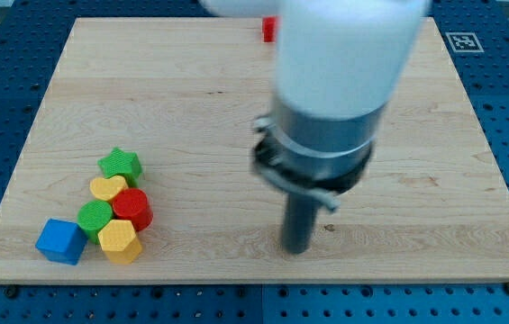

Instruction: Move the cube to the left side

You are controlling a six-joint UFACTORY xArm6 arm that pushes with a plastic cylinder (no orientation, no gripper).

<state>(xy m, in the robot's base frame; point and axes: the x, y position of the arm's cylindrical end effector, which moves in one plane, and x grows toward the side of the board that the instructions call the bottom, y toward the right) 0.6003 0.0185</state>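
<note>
A blue cube (pixel 60 240) sits near the board's bottom left corner. Just to its right lies a cluster: a yellow hexagonal block (pixel 120 240), a green block (pixel 95 217), a red cylinder (pixel 132 209), a yellow heart (pixel 108 189) and a green star (pixel 121 166). My tip (pixel 296 249) rests on the board right of centre, far to the right of the cube and the cluster, touching no block. A red block (pixel 270 30) shows at the view's top, partly hidden behind the arm.
The wooden board (pixel 191 90) lies on a blue perforated table. The arm's wide white and grey body (pixel 335 81) hides the board's upper middle. A marker tag (pixel 463 41) sits off the board's top right corner.
</note>
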